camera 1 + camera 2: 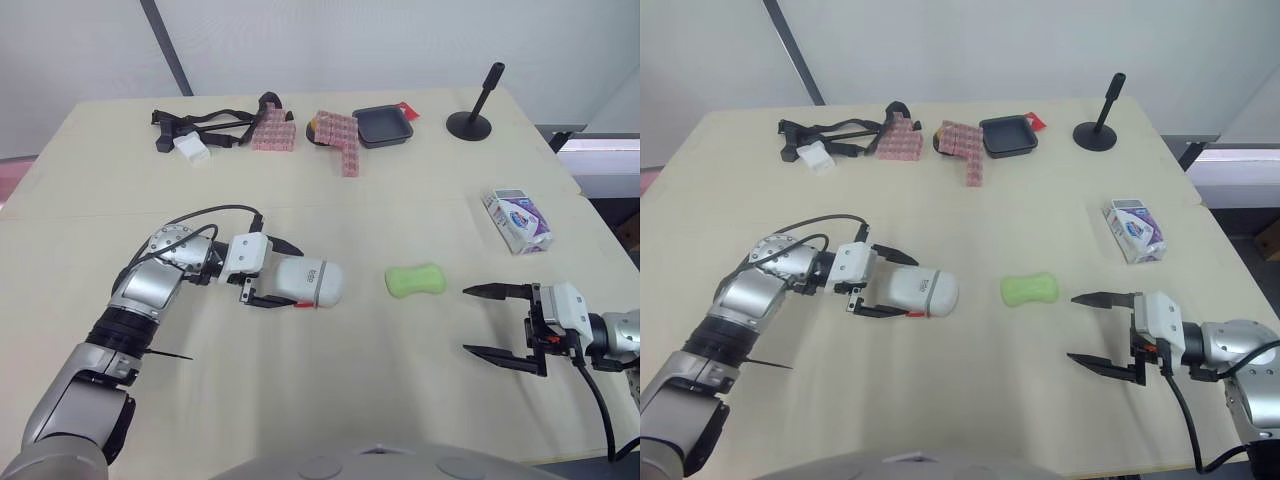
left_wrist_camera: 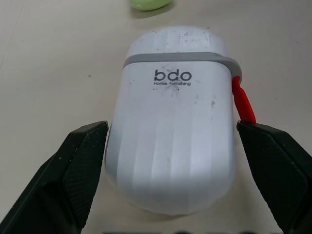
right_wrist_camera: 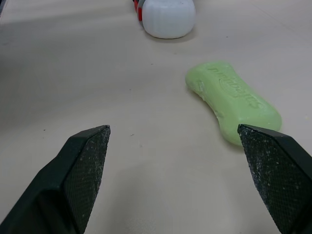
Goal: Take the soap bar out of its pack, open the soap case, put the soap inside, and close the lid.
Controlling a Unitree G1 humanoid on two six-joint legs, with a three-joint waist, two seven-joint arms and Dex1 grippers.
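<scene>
The white soap case (image 1: pixel 310 283) lies on its side on the table, lid closed, with a red latch (image 2: pixel 242 100) on one flank. My left gripper (image 1: pixel 298 277) is open and straddles the case, one finger (image 2: pixel 80 165) on each side and close to its walls. The bare green soap bar (image 1: pixel 415 280) rests on the table just right of the case. The soap pack (image 1: pixel 518 219), a white and purple box, lies further right and back. My right gripper (image 1: pixel 466 320) hovers open near the front right, pointing toward the soap bar (image 3: pixel 234 100), with nothing between its fingers.
Along the far edge sit a black tray (image 1: pixel 382 126), pink block pieces (image 1: pixel 340 138), tangled black straps (image 1: pixel 205 125) and a black stand (image 1: pixel 470 120) on a round base. The table's right edge runs close to my right arm.
</scene>
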